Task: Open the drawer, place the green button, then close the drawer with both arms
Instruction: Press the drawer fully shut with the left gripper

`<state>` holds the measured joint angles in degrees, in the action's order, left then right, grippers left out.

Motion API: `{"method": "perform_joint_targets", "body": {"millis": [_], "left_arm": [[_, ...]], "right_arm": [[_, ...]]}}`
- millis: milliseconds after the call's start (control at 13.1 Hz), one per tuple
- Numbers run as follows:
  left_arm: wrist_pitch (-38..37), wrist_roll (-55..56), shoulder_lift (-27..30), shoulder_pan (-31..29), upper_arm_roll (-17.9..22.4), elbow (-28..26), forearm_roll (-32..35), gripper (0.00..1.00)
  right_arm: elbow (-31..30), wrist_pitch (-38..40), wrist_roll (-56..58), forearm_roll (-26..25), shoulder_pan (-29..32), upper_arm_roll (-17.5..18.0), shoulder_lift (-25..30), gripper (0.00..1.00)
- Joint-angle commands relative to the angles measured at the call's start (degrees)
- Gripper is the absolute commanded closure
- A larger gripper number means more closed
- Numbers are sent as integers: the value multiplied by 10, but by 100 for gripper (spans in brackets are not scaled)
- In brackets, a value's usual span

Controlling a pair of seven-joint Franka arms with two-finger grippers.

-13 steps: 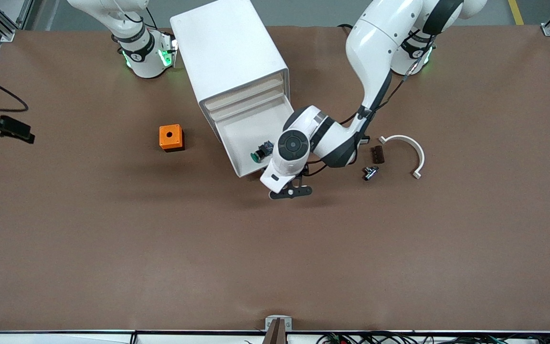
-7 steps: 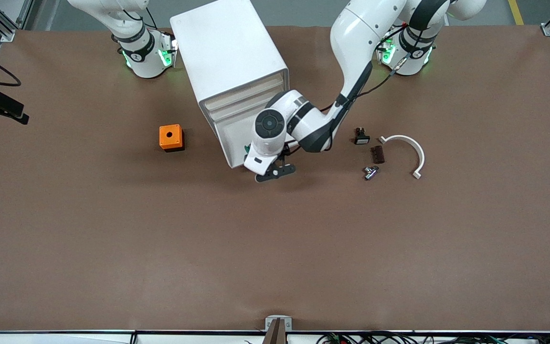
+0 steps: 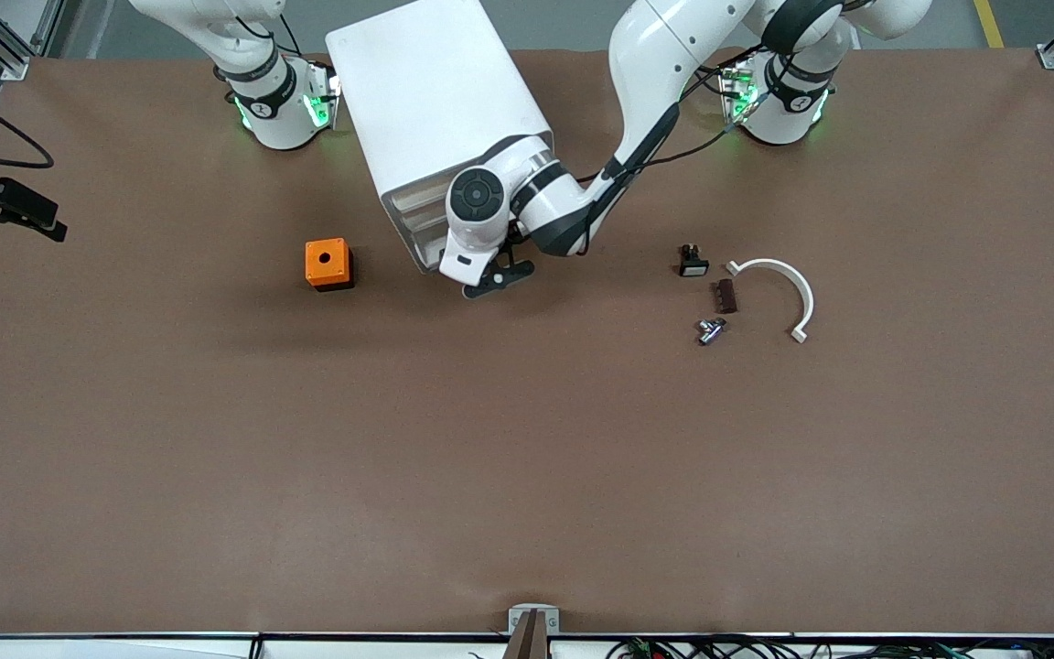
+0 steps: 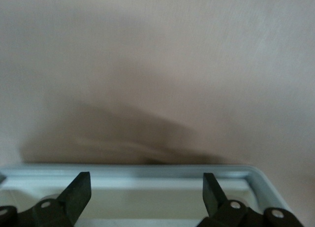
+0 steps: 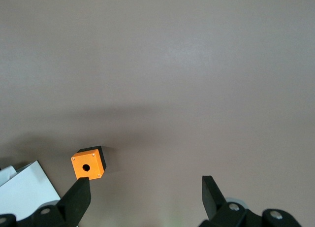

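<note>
The white cabinet (image 3: 435,101) stands near the arms' bases. Its third drawer (image 3: 424,254) sticks out only slightly. In the left wrist view its front rim (image 4: 147,170) lies across the frame. My left gripper (image 3: 493,279) is open and empty at that rim, with the rim between the fingertips (image 4: 146,185). The button is hidden. My right gripper (image 5: 146,187) is open and empty, held high over the right arm's end of the table, and shows at the front view's edge (image 3: 49,224).
An orange box with a hole (image 3: 328,264) sits beside the cabinet toward the right arm's end; it also shows in the right wrist view (image 5: 88,164). A black white-faced part (image 3: 693,262), a brown piece (image 3: 724,296), a small metal part (image 3: 710,329) and a white curved piece (image 3: 788,284) lie toward the left arm's end.
My left gripper has moved toward the cabinet, pushing the drawer from wide open to almost shut. The button in it has passed out of sight. The right gripper shifted slightly.
</note>
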<state>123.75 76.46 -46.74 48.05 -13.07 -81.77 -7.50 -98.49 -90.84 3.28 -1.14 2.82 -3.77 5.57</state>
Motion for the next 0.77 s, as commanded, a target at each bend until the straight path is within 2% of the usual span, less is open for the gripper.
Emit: {"method": "perform_joint_targets", "body": {"millis": [0,459,689], "left_arm": [[3,32,18,-2,-19,-27,4,0],[1,64,23,-8,-33,-37,6,0],[1,58,51,-54,-20,-35,23,0]], "right_arm": [[-19,-13,8,9,11,6,24,0],[-74,-60,8,22,9,7,71,0],[-73,-60,8,22,7,8,71,0]]}}
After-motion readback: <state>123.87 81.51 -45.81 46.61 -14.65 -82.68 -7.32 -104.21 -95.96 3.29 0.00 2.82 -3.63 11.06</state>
